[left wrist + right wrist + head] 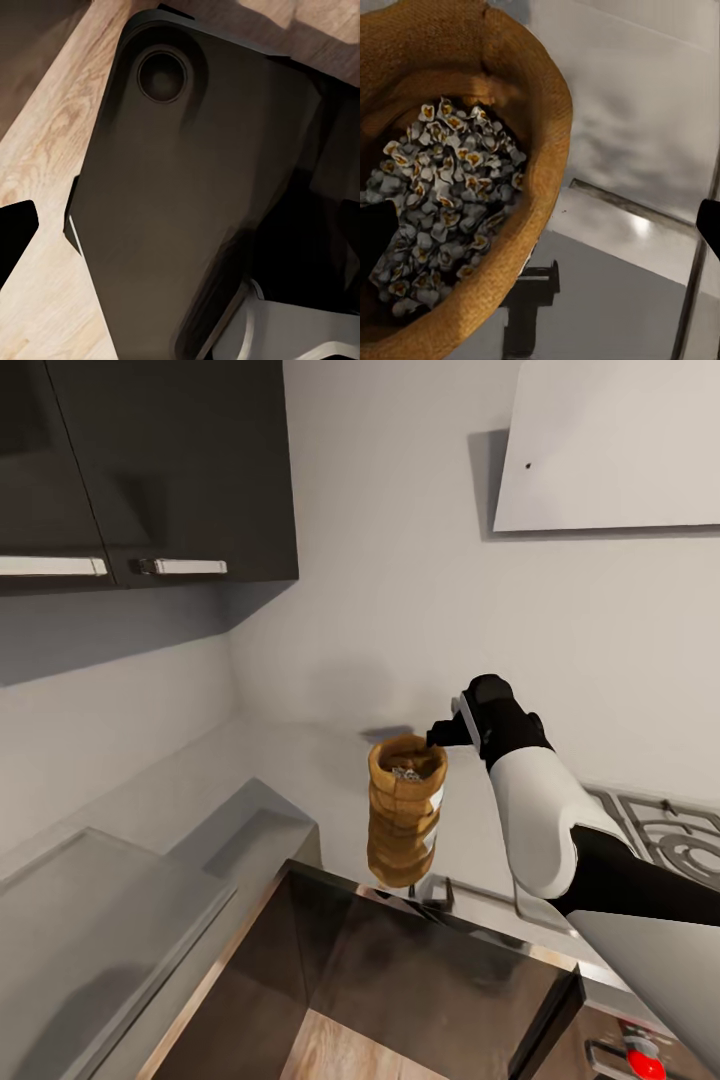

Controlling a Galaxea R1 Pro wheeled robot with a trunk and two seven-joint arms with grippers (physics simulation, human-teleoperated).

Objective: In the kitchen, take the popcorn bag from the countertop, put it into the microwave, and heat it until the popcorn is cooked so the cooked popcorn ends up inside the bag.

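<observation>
The tan popcorn bag (pixel 405 820) stands upright on the steel-grey countertop (pixel 290 770), near the back wall. Whitish popcorn (pixel 407 772) fills its bottom. My right gripper (pixel 440 738) is open around the bag's rolled rim from the right side. In the right wrist view the popcorn (pixel 442 195) lies inside the bag (pixel 536 105), with one dark fingertip (pixel 375 232) inside the rim and the other outside it. A fingertip (pixel 15 240) of my left gripper hangs over wood floor beside my dark base. The microwave is out of view.
Dark upper cabinets (pixel 150 460) hang at the upper left and a white hood (pixel 610 450) at the upper right. The gas hob (pixel 670 840) lies right of my arm. A dark glossy panel (pixel 430 980) and a red knob (pixel 645 1065) sit below.
</observation>
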